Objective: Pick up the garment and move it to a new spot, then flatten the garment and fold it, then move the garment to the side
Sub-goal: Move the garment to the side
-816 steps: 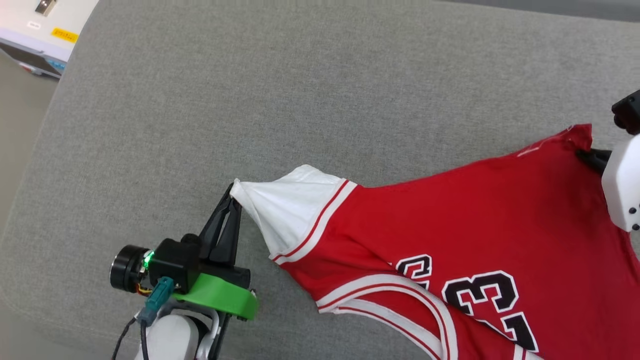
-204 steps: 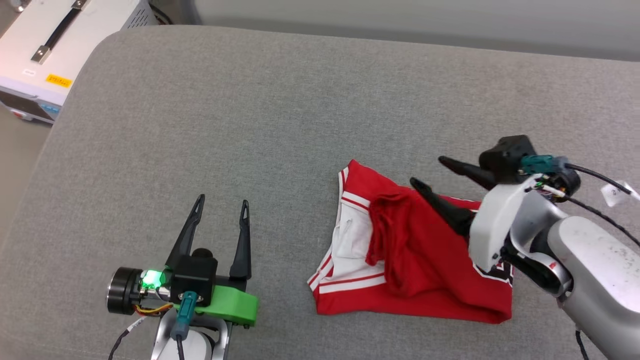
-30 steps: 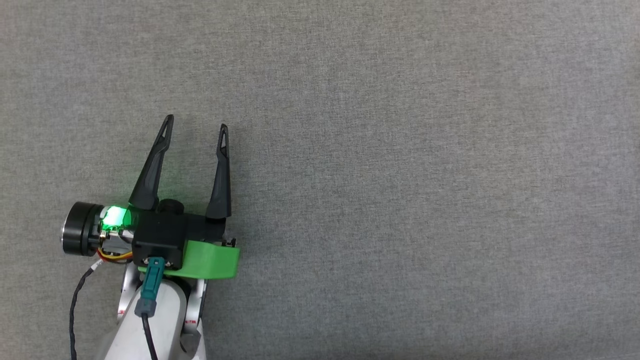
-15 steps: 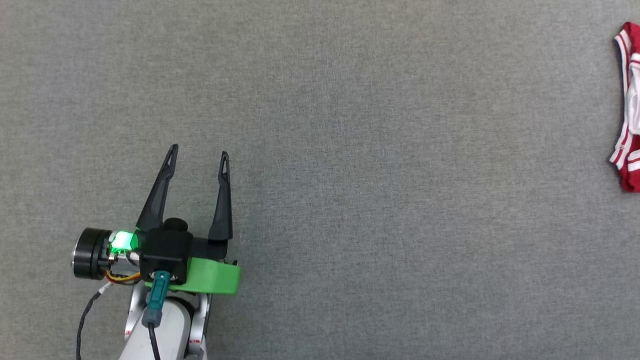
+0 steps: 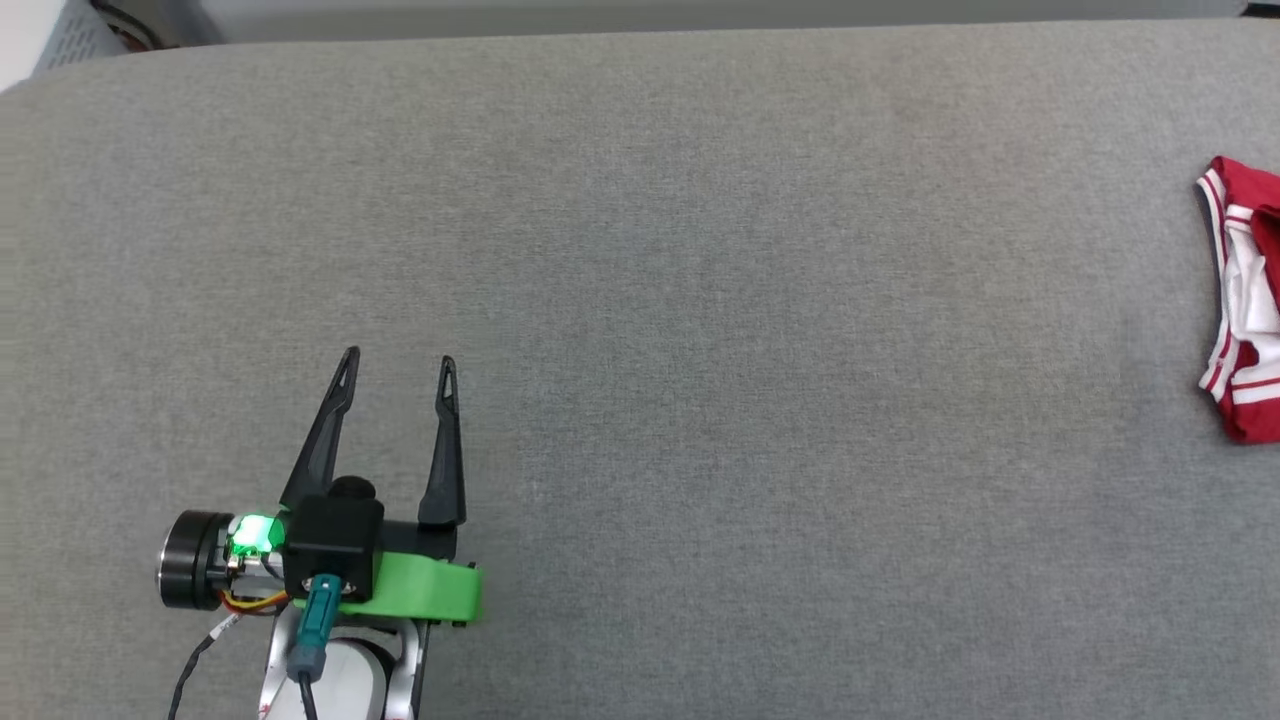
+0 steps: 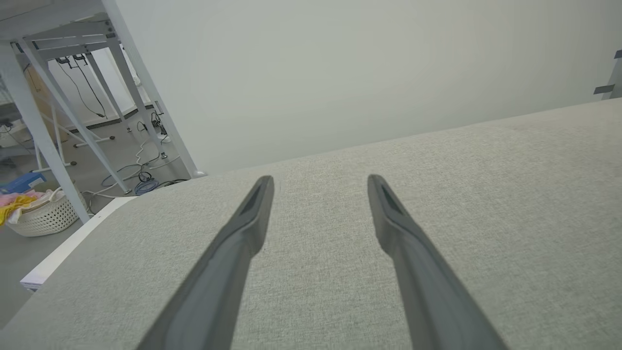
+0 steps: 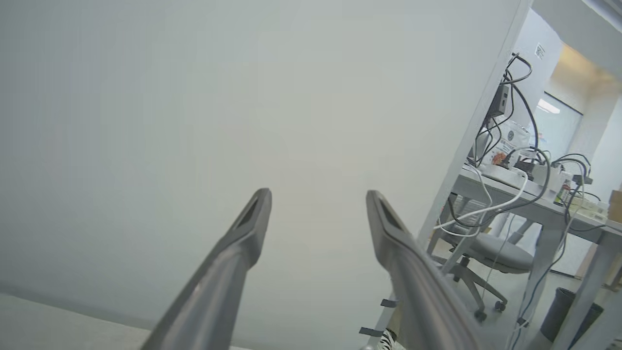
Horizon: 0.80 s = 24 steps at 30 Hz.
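Since half a second ago the whole head view has shifted downward, which I read as the camera lifting rather than anything moving: the back edge of the grey cushion (image 5: 700, 300) now shows along the top, and the garment (image 5: 1250, 300) appears lower in the picture with the same bunched outline, cut off by the right border. It lies on the cushion well apart from the left gripper (image 5: 398, 356), off to that gripper's right and a little farther forward. The left gripper hovers over bare fabric with its fingers spread wide and nothing between them. The right gripper (image 7: 317, 194) is likewise spread and empty, pointing toward a pale wall. The jersey looks light, limp and probably slick, so a pinch on one layer would likely let the fold slide open. A grip across the stacked layers at the striped trim seems the safest hold.
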### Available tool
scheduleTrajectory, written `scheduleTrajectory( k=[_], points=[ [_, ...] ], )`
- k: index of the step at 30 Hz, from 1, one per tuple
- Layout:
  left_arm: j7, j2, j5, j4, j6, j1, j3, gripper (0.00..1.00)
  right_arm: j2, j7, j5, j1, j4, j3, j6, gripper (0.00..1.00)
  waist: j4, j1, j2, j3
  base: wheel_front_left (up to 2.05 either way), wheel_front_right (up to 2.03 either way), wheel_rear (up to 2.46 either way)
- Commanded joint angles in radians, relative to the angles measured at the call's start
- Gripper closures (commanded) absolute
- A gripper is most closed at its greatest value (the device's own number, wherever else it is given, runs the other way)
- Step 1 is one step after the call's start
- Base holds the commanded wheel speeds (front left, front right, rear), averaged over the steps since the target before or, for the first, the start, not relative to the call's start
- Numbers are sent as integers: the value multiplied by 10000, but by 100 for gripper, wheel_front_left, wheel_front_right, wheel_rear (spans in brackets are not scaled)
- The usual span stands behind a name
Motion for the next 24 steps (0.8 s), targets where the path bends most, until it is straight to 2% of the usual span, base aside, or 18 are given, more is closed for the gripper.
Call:
scheduleTrajectory(
  k=[1,6,12,24],
  points=[
    [-59,-55,-89,46,-33,120,74,0,441,-43,-102,330,-448,58,-7,0,411,1,0,-409,0,0,0],
    [-59,-146,-137,163,-73,336,223,0,1783,-45,-394,1363,-1701,595,-7,0,662,1,0,-816,0,0,0],
    [-59,-262,-125,327,-177,511,304,0,2828,-46,-513,2910,-2172,1247,-7,0,912,1,0,-1245,0,0,0],
    [-59,-385,-148,555,-454,959,419,0,3991,-47,-385,5552,-1839,1038,-7,0,1048,1,0,-1982,0,0,0]
  ],
)
